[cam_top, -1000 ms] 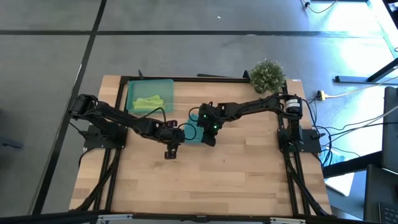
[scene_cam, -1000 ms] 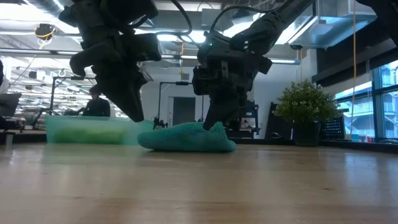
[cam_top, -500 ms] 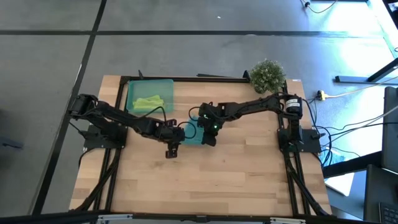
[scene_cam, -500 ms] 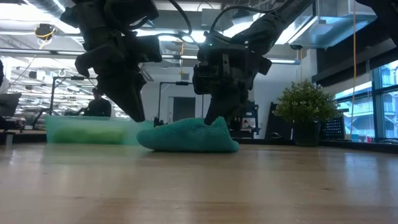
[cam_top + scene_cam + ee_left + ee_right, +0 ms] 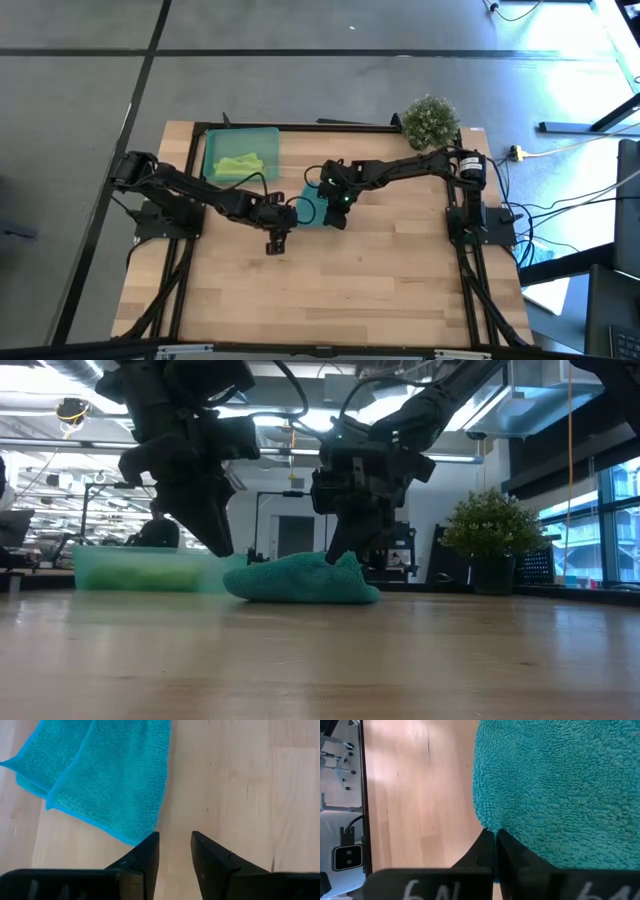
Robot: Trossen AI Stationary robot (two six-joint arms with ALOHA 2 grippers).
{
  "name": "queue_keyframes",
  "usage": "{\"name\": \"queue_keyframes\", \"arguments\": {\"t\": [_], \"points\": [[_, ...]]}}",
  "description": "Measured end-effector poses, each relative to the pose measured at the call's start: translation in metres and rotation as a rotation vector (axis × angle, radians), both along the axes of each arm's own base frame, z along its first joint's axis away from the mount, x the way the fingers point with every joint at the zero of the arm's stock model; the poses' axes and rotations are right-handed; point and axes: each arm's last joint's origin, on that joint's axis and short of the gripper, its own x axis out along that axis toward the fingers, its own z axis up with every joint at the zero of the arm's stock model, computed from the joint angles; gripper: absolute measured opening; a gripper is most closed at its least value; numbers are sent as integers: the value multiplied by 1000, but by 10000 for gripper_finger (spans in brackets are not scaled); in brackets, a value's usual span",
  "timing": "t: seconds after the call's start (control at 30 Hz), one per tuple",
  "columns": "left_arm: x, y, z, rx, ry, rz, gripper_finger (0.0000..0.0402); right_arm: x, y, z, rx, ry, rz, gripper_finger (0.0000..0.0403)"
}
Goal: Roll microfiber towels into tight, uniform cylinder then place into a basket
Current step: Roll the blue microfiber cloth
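Observation:
The teal towel [image 5: 311, 211] lies bunched and folded on the table's middle; it also shows in the low view [image 5: 295, 582]. My right gripper [image 5: 336, 212] is shut on the towel's right-hand edge. My left gripper [image 5: 173, 845] is slightly open and empty, just near and left of the towel, beside a folded corner [image 5: 132, 839]; it also shows in the high view [image 5: 274, 240]. The lime-green towel [image 5: 240, 162] lies crumpled in the translucent teal-green basket [image 5: 268, 140] at the far left. My right gripper pinches the teal towel's edge [image 5: 487, 826] between its two shut fingers, which come from above, pointing down. The pinched bit stands up as a small peak [image 5: 347, 563]. The rest of the towel lies slack on the table.
A potted green plant [image 5: 431, 120] stands at the table's far right corner. A black frame rail [image 5: 330, 126] runs along the far edge. Bare wood [image 5: 360, 290] spreads over the near half of the table.
My right gripper has gone a little toward the table's far side, still shut on the teal towel's edge. The towel's raised end has shifted slightly with it; the rest has stayed on the table.

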Motion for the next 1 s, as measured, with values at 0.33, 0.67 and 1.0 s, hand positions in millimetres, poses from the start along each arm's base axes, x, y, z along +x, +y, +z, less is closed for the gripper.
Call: {"name": "queue_keyframes", "arguments": {"t": [0.33, 0.67, 1.0], "points": [[2, 4, -1, 59, -3, -19, 108, 0, 0, 0, -11, -12, 13, 3], [18, 10, -25, 108, -5, -18, 108, 0, 0, 0, -11, -11, 13, 4], [22, 11, -44, 94, 53, 20, 92, 0, 0, 0, 1, 5, -9, 4]]}}
